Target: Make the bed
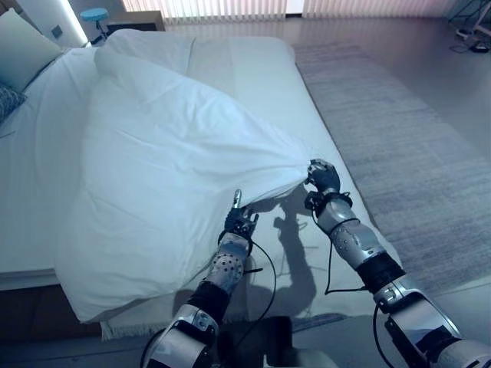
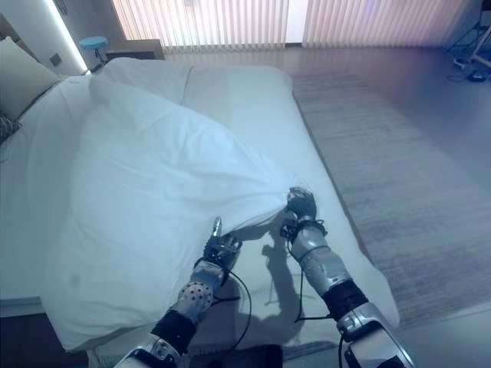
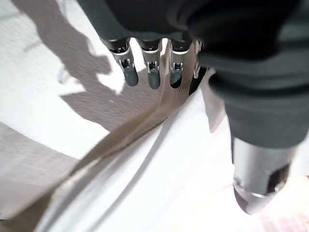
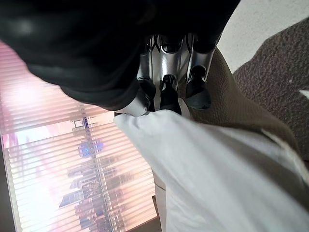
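Note:
A white duvet [image 1: 169, 153] lies bunched across the bed [image 1: 265, 77], its near corner pulled up into a taut point. My right hand [image 1: 324, 178] is shut on that corner above the bed's right side; its fingers [image 4: 166, 87] curl over the white cloth [image 4: 217, 179]. My left hand [image 1: 240, 222] sits lower, under the duvet's lifted edge near the foot of the bed. Its fingers [image 3: 152, 72] are straight and its thumb [image 3: 260, 174] sticks out, with a fold of the duvet [image 3: 159, 183] running past them.
A cream pillow [image 1: 23, 46] and a patterned pillow [image 1: 6, 100] lie at the head, far left. A grey rug [image 1: 399, 153] covers the floor right of the bed. A blue stool [image 1: 94, 15] and a dark nightstand [image 1: 134, 21] stand beyond the bed.

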